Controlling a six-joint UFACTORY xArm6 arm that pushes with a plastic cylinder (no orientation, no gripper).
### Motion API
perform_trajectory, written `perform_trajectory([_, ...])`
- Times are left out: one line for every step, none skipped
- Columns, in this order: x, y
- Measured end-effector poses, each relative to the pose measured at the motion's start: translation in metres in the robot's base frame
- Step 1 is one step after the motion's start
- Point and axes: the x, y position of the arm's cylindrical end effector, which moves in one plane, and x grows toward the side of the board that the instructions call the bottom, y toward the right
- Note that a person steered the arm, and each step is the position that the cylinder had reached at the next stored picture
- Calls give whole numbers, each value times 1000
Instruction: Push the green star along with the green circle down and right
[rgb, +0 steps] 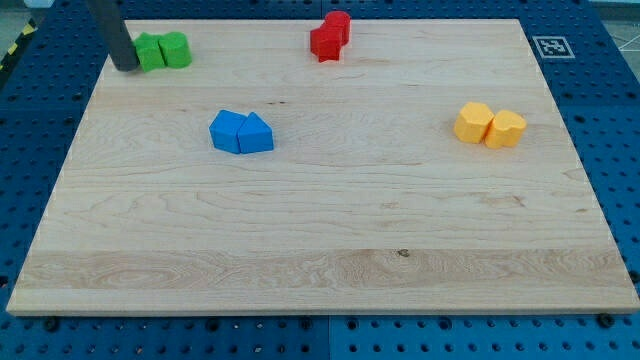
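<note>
Light wooden board, the surface, lying on a blue perforated base, with a black-and-white square marker on the base just past the board's upper right corner. The straight dark rod enters from the view's top left and slants down to my tip, which rests at the board's upper left corner; this end effector is a plain rod with no jaws, so it neither opens nor closes and holds nothing. My tip sits just to the view's left of the green star-shaped block, touching it or very nearly so; the contact itself cannot be made out. The green round block stands immediately to the view's right of the star, the two touching side by side, both close to the board's top edge. Two red blocks, shapes unclear, are pressed together at the top edge near the middle, one slightly above and to the right of the other. Two blue blocks with angled tops sit touching each other in the left-centre of the board, well below and to the right of the green pair. Two yellow blocks, roughly faceted, touch each other near the right side, well apart from all other groups.
</note>
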Motion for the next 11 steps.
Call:
perform_trajectory([-17,-5])
perform_trajectory([-28,-5])
perform_trajectory([-37,-6])
perform_trajectory([-49,-9])
perform_trajectory([-49,-14])
perform_trajectory([-49,-22])
perform_trajectory([-49,-22])
perform_trajectory([-49,-21])
perform_trajectory([-48,-17])
perform_trajectory([-47,-12])
perform_trajectory([-41,-6])
